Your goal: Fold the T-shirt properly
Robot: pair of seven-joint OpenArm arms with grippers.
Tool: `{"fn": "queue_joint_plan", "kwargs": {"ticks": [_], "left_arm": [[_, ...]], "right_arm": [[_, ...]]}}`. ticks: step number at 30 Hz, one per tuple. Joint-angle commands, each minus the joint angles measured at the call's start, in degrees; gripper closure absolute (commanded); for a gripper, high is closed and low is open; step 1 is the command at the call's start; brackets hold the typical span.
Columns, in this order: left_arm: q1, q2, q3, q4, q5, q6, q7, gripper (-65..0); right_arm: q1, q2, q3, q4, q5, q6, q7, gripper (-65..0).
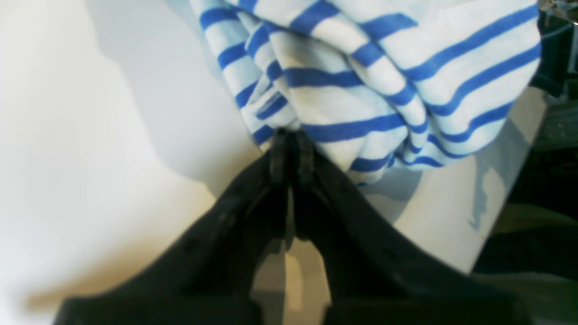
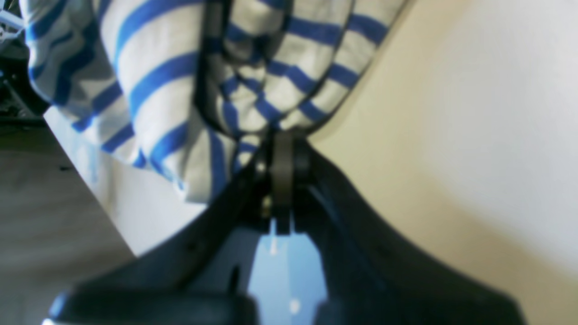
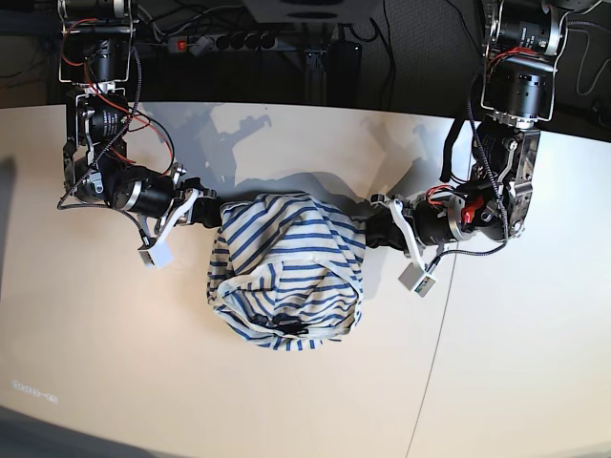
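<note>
The T-shirt (image 3: 286,272), white with thin blue stripes, hangs bunched between my two arms over the middle of the table, its lower part resting on the table with a dark label at the bottom fold. My left gripper (image 3: 368,224) is shut on the shirt's right edge; in the left wrist view its fingertips (image 1: 291,144) pinch gathered cloth (image 1: 370,76). My right gripper (image 3: 215,212) is shut on the shirt's left edge; in the right wrist view the cloth (image 2: 158,90) drapes from its closed tips (image 2: 283,144).
The pale table (image 3: 115,353) stretches around the shirt, with a seam (image 3: 434,334) running down at the right. A power strip and cables (image 3: 239,40) lie beyond the table's far edge. The arm bases stand at the back corners.
</note>
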Motion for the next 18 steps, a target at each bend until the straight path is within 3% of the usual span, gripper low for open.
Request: {"fn": "queue_joint_plan", "kwargs": {"ticks": [1, 9, 14, 18], "left_arm": [[-1.11, -0.35, -0.37, 0.92, -2.32, -0.91, 0.48, -2.0], [-1.11, -4.09, -3.23, 1.55, -11.96, -0.91, 5.07, -2.0], [-0.20, -4.11, -9.18, 2.21, -21.16, -0.91, 15.02, -2.0], [5.55, -4.13, -15.56, 5.31, -27.47, -0.91, 20.04, -0.3]], "right_arm": [[0.55, 0.87, 0.20, 0.81, -0.59, 3.85, -0.94, 0.0], [-0.74, 5.73, 2.84, 4.39, -0.57, 3.85, -0.04, 0.0], [-5.35, 7.52, 3.91, 10.19, -0.55, 3.82, -1.20, 0.0], [-13.31, 7.61, 4.61, 16.04, -0.15, 3.82, -1.51, 0.0]]}}
